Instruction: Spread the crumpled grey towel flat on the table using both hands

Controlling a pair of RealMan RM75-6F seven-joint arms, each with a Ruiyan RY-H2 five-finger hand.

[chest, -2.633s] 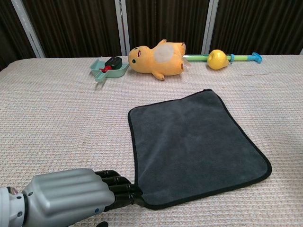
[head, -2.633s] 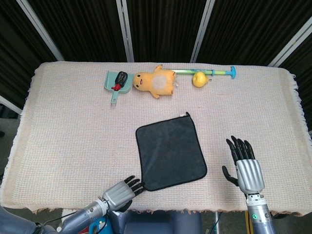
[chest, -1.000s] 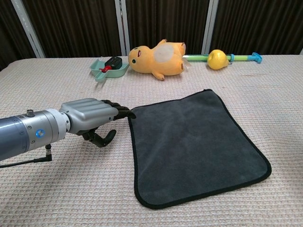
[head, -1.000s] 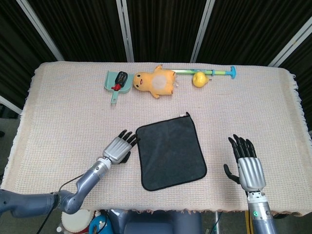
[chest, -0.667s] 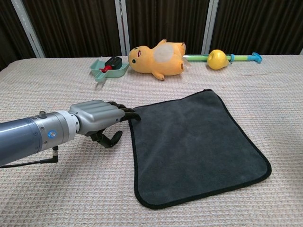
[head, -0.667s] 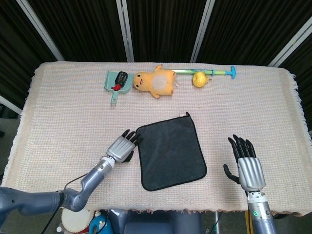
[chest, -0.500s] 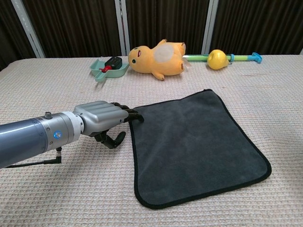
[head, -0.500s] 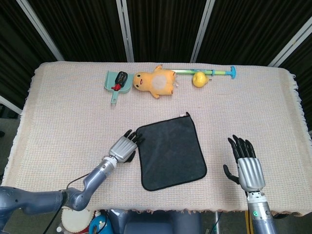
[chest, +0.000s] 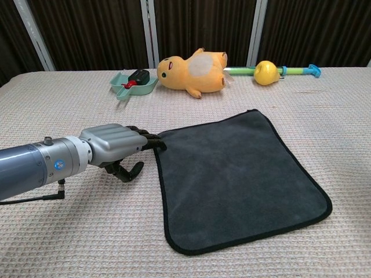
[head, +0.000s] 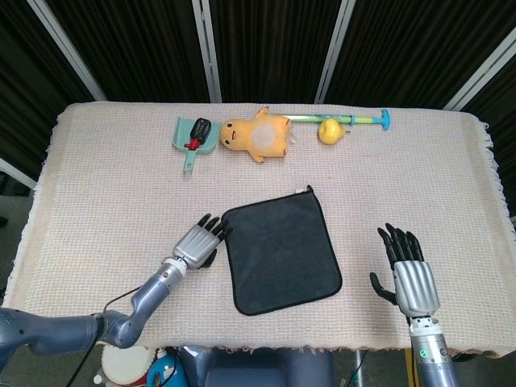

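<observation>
Lying flat near the table's front edge, the dark grey square microfibre towel (head: 280, 249) shows no folds — spreading looks essentially done. Its sides sit skewed to the table (head: 113, 185) edges, slightly longer axis running front to back, far-right corner carrying a small tag. The left hand (chest: 113, 145) rests fingertips on the towel's far-left corner, fingers extended and holding nothing, probably to tug or press that corner square. The right hand (head: 409, 274) hovers wide-spread, empty, well apart towards the front-right corner.
</observation>
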